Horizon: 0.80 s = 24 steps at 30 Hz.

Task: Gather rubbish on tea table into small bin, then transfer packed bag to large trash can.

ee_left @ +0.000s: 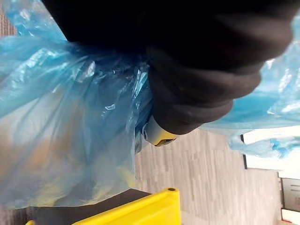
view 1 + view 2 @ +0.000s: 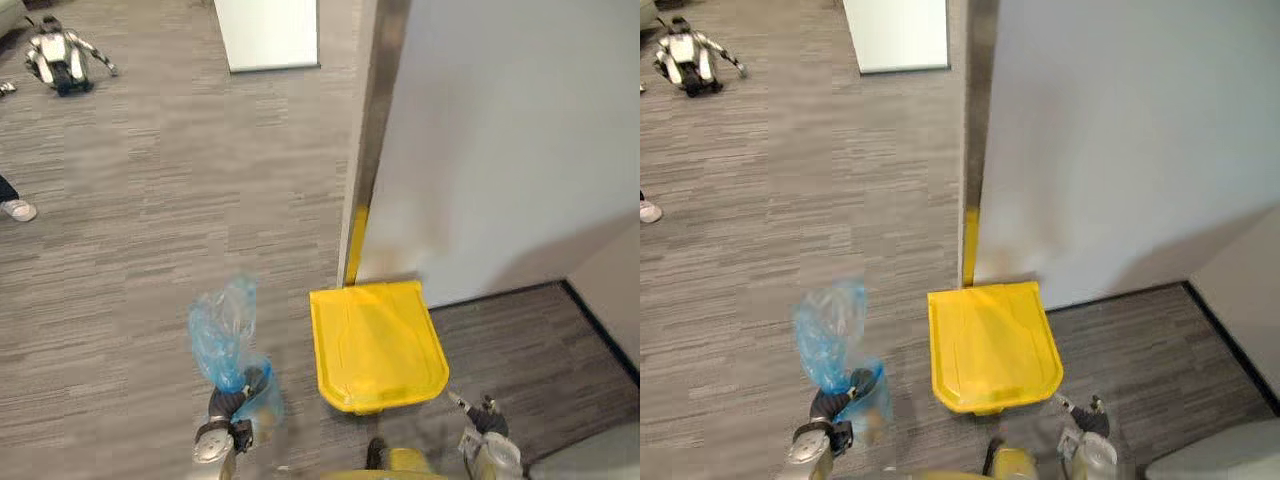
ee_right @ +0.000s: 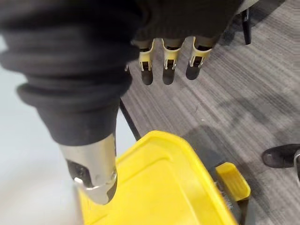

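My left hand (image 2: 234,398) is shut on the gathered neck of a blue plastic bag (image 2: 222,328), which stands up above the grip and bulges beside it. In the left wrist view the bag (image 1: 65,122) spreads past the hand's dark cover (image 1: 197,89). A yellow trash can (image 2: 378,345) with its lid down stands on the floor just right of the bag, against a white wall. My right hand (image 2: 487,420) hovers open by the can's near right corner, holding nothing. In the right wrist view its fingers (image 3: 168,65) hang over the grey carpet, with the yellow lid (image 3: 159,192) and a yellow foot pedal (image 3: 233,184) lower in the view.
A white wall (image 2: 510,140) with a dark post (image 2: 375,110) rises behind the can. A white panel (image 2: 267,32) stands at the back. A small robot (image 2: 60,55) lies on the grey carpet far left, and a person's shoe (image 2: 18,209) is at the left edge.
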Available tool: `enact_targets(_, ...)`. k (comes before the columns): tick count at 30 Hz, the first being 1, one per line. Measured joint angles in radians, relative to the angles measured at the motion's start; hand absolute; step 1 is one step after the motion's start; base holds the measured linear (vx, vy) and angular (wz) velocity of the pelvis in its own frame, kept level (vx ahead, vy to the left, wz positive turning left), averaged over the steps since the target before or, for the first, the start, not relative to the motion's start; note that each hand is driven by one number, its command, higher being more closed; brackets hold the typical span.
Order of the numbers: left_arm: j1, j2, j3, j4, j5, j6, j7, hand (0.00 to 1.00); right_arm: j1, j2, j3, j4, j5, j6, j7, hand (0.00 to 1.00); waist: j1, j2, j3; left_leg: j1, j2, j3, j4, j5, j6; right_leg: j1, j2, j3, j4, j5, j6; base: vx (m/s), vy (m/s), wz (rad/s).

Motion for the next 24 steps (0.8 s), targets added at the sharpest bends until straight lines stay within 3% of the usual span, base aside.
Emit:
enact_targets(3, -0.001, 0.009, -0.021, 0.002, -0.003, 0.0, 0.0, 1.0, 0.005, -0.012, -0.001, 0.017, 0.001, 0.0, -0.001, 0.0, -0.004, 0.003, 0.015, -0.013, -0.02, -0.027, -0.018, 0.062, -0.011, 0.043, -0.015, -0.016, -0.105, 0.066, -0.007, -0.04, -0.045, 0.18)
enact_targets(7, -0.003, 0.012, -0.047, 0.001, -0.026, -0.002, -0.001, 1.0, 0.001, -0.03, 0.005, 0.034, 0.009, 0.0, -0.003, 0.0, -0.011, 0.006, 0.03, -0.041, 0.005, -0.051, 0.03, 0.063, -0.018, 0.038, -0.018, -0.042, -0.117, 0.071, -0.02, -0.13, -0.005, 0.18)
enact_targets(9, 0.008, 0.011, -0.054, 0.002, -0.027, -0.001, -0.003, 1.0, -0.002, -0.034, 0.005, 0.032, 0.011, -0.001, -0.004, 0.0, -0.024, 0.003, 0.033, -0.032, 0.009, -0.057, 0.005, 0.061, -0.019, 0.038, -0.012, -0.048, -0.122, 0.071, -0.022, -0.15, -0.021, 0.07)
enact_targets(12, 0.006, 0.012, -0.054, 0.002, -0.027, -0.002, -0.003, 1.0, -0.003, -0.039, 0.004, 0.032, 0.017, -0.003, -0.006, 0.0, -0.028, 0.016, 0.031, -0.002, 0.025, -0.057, -0.07, 0.036, -0.054, 0.041, 0.023, -0.043, -0.155, 0.081, -0.008, -0.11, 0.025, -0.09)
enact_targets(13, -0.001, 0.013, -0.055, 0.001, -0.027, -0.002, -0.003, 1.0, 0.001, -0.039, 0.002, 0.032, 0.017, -0.003, -0.006, 0.0, -0.031, 0.026, 0.029, 0.004, 0.038, -0.058, -0.121, 0.009, -0.042, 0.041, 0.041, -0.045, -0.185, 0.112, -0.007, -0.09, 0.048, -0.09)
enact_targets(16, -0.009, 0.022, -0.063, 0.009, -0.028, -0.002, -0.002, 1.0, 0.018, -0.026, -0.001, 0.033, 0.019, -0.002, -0.007, 0.0, -0.035, 0.01, 0.034, 0.007, 0.018, -0.052, -0.168, 0.003, -0.043, 0.07, 0.034, -0.03, -0.283, 0.18, -0.001, -0.11, 0.083, -0.09)
enact_targets(19, -0.009, 0.024, -0.065, 0.011, -0.027, -0.002, 0.0, 1.0, 0.036, -0.026, 0.003, 0.033, 0.018, -0.001, -0.007, 0.0, -0.057, 0.024, 0.038, 0.009, 0.008, -0.053, -0.163, 0.002, -0.042, 0.077, 0.028, -0.016, -0.295, 0.197, -0.003, -0.02, 0.06, -0.02)
enact_targets(24, -0.011, 0.032, -0.065, 0.02, -0.026, -0.002, 0.0, 1.0, 0.042, -0.026, 0.008, 0.033, 0.017, 0.001, -0.007, 0.0, -0.063, 0.035, 0.041, 0.033, 0.012, -0.033, -0.149, -0.004, -0.036, 0.074, 0.048, 0.021, -0.26, 0.197, 0.0, 0.05, 0.029, -0.14)
